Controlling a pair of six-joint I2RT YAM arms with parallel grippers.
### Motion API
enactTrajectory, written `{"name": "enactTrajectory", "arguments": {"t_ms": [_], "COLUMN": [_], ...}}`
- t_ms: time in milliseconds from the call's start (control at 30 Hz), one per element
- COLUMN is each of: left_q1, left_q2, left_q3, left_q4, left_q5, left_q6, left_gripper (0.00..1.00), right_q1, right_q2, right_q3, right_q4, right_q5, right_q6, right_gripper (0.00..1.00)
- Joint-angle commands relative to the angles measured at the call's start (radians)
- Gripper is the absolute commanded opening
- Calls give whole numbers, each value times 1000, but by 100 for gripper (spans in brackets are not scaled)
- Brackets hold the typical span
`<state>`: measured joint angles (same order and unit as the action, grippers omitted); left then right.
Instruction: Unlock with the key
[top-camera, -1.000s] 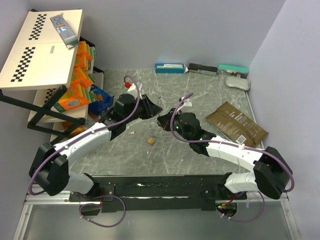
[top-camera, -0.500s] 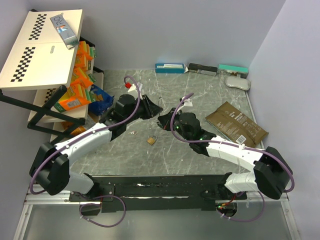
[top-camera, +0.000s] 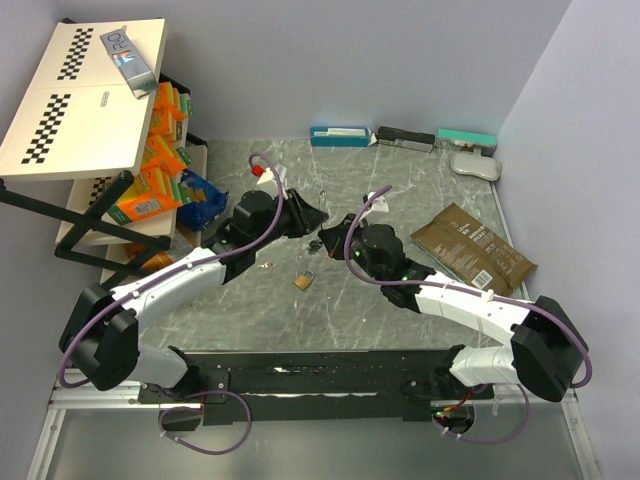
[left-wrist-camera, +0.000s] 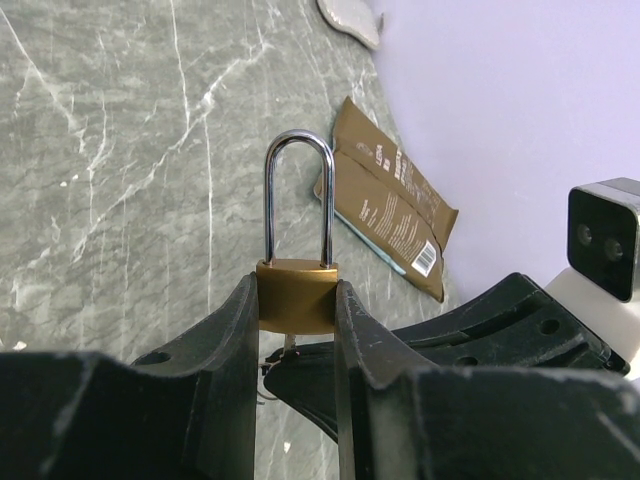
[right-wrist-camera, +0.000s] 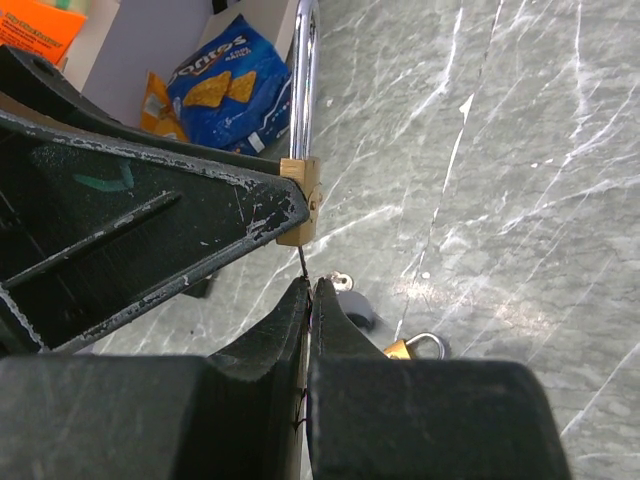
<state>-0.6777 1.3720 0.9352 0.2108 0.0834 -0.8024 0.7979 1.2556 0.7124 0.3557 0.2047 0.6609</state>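
I'd say we're about midway. The left gripper (left-wrist-camera: 296, 288) has its jaws clamped on the brass body of the padlock (left-wrist-camera: 297, 305), holding it up off the tabletop (top-camera: 420, 190) with the shackle pointing away from the wrist. Right under the padlock, the right gripper (right-wrist-camera: 308, 292) has its jaws pinched together on the key (right-wrist-camera: 302, 262). The thin blade runs up to the bottom of the padlock, so it looks like it's at the keyhole or a little way in, but I can't tell how deep. Both shackle legs sit down in the body, so it isn't unlocked yet. My guess at what's left: seat the key fully, turn it, and get the shackle to pop. There's also a second small padlock (top-camera: 305, 280) lying on the tabletop near the held padlock, on the arm-base side.
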Motion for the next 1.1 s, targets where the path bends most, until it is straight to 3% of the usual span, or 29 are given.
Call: {"name": "enactTrajectory", "arguments": {"t_ms": [0,1067], "left_q1": [-57,-168], "left_q2": [3,-8], "left_q3": [-41,-90], "left_q4": [-57,-5], "left_q5": [47,-31], "left_q6": [-14,-1], "left_gripper": [1,1], "right_q1": [-40,-131], "right_q2": [-50,-128], "right_q3": [30,-13], "right_q4": [177,269], "right_q5": [124,124], "right_q6": [11,58], "right_gripper": [0,0]}}
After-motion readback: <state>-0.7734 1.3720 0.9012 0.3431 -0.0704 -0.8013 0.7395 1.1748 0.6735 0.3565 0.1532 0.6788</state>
